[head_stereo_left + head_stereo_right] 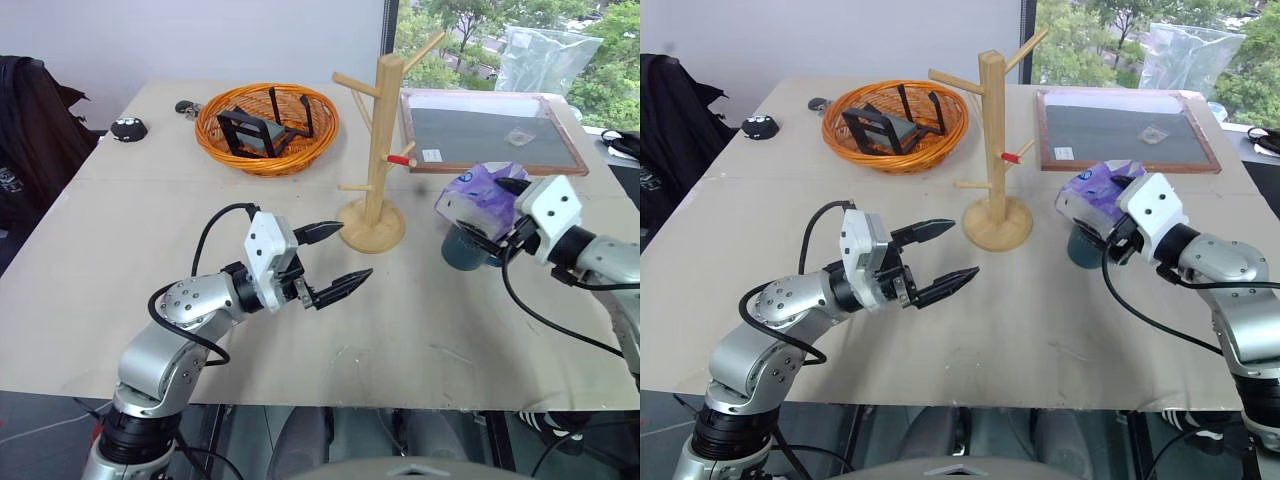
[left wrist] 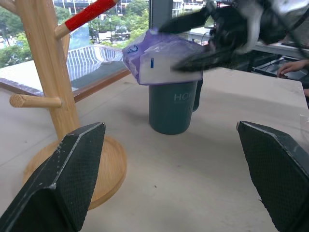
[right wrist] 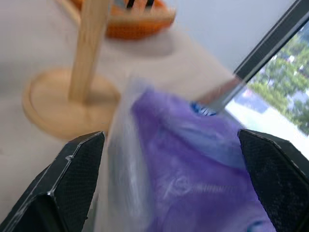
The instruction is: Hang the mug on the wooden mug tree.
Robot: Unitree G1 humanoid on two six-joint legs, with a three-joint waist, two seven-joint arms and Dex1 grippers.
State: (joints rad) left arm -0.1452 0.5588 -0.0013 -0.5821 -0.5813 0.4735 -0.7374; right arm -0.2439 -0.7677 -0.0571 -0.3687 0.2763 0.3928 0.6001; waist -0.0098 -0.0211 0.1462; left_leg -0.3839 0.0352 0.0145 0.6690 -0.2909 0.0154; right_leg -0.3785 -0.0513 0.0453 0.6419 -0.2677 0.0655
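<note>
Left eye view: right gripper [image 1: 497, 213] spreads wide around the packet [image 1: 480, 196] atop the mug [image 1: 466, 248]; left gripper [image 1: 334, 256] gapes empty beside the mug tree [image 1: 378, 150].

1. mug [image 2: 171, 107]: dark teal-blue, faint pale lettering on its side.
2. packet [image 1: 480, 195] on top of the mug, between the right gripper's [image 1: 497, 205] black fingers: purple and white, small blue mark.
3. wooden mug tree [image 1: 378, 150], just ahead of the left gripper [image 1: 335, 258]: light wood all over, one peg red-tipped.
4. basket [image 1: 266, 127], beyond the left gripper: orange wicker, black frames inside.
5. Both grippers: black textured fingers, white housings, silver arms.
6. table [image 1: 150, 260]: plain beige.
7. board [image 1: 490, 135], behind the right gripper: dark grey, brown wood frame.
</note>
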